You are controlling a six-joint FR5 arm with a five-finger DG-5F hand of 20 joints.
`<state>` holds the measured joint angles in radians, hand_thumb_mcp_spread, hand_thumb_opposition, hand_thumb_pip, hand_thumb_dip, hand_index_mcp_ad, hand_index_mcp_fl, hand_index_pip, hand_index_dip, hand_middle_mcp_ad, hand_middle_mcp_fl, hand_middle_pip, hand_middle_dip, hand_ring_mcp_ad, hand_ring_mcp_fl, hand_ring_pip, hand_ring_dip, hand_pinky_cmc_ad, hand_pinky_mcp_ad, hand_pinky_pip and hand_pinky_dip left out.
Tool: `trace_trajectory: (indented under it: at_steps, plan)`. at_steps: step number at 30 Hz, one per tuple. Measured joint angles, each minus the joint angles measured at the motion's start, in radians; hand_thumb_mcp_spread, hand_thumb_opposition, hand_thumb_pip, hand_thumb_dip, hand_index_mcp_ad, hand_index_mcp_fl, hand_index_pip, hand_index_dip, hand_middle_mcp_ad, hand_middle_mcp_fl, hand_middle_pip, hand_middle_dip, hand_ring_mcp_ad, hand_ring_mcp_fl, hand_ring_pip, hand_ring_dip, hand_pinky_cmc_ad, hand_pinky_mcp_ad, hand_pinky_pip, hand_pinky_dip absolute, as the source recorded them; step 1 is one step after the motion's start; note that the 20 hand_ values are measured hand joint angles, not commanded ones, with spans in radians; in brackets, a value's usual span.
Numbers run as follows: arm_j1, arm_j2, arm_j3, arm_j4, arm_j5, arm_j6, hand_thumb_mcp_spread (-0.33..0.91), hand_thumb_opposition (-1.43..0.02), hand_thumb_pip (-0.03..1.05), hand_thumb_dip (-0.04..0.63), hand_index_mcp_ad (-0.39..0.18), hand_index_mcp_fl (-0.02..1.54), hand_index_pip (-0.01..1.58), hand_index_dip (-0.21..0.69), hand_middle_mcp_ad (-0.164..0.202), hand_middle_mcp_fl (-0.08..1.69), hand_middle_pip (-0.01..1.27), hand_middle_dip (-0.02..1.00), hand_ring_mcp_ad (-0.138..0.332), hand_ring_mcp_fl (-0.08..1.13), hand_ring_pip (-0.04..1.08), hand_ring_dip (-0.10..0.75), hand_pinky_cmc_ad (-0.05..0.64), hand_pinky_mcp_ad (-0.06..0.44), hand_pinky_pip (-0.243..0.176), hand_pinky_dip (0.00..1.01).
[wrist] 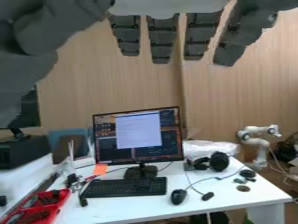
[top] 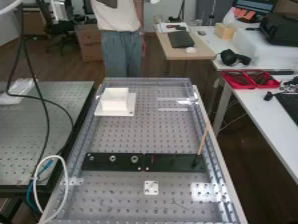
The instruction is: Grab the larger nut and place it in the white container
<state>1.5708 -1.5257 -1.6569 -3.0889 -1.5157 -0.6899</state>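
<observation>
High view: the larger nut (top: 113, 158) was seen on the black bar (top: 103, 167), between the smaller nut (top: 91, 158) and the bearing (top: 134, 159); a narrow pinch from above was called for, neighbours left unbrushed. The robot hand's fingers (wrist: 163, 37) were straight and apart.

There are two nuts (top: 113, 158), one bearing (top: 134, 159) and one white container (top: 114, 104).

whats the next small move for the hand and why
I'd swing the hand over towards the larger nut, fingers still uncurled: they are straight and hold nothing, the wrist view faces a desk, and the nut stands on the bar, outside the white container.
</observation>
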Motion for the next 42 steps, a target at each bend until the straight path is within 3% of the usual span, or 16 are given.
trace_trajectory:
  at_steps: [5,9,23,30,33,42]
  plan:
    - [0.003,0.006,-0.016,0.007,0.021,-0.009,0.16,-0.66,0.39,0.005,-0.054,0.04,0.06,-0.003,0.070,0.01,0.14,0.10,0.182,0.02,0.07,0.016,0.281,0.232,-0.061,0.27]
    - [0.007,0.016,-0.049,0.025,0.052,-0.009,0.16,-0.68,0.40,0.007,-0.054,0.04,0.07,0.000,0.066,0.01,0.14,0.10,0.183,0.02,0.09,0.016,0.295,0.246,-0.058,0.28]
    - [0.026,0.068,-0.271,0.180,0.238,-0.001,0.17,-0.72,0.42,0.014,-0.056,0.04,0.07,-0.059,0.075,0.01,0.16,0.11,0.204,0.02,0.09,0.016,0.316,0.246,-0.075,0.31]
    - [0.021,0.061,-0.316,0.217,0.274,-0.008,0.17,-0.72,0.41,0.031,-0.056,0.04,0.07,-0.073,0.075,0.01,0.16,0.11,0.216,0.02,0.09,0.016,0.318,0.243,-0.075,0.31]
    - [0.017,0.055,-0.335,0.240,0.282,-0.009,0.17,-0.72,0.46,0.033,-0.061,0.04,0.08,-0.087,0.073,0.01,0.16,0.11,0.216,0.02,0.09,0.016,0.318,0.243,-0.075,0.31]
    - [-0.004,0.040,-0.382,0.295,0.318,0.017,0.17,-0.72,0.46,0.030,-0.056,0.04,0.08,-0.101,0.075,0.01,0.15,0.11,0.216,0.02,0.09,0.016,0.318,0.243,-0.075,0.31]
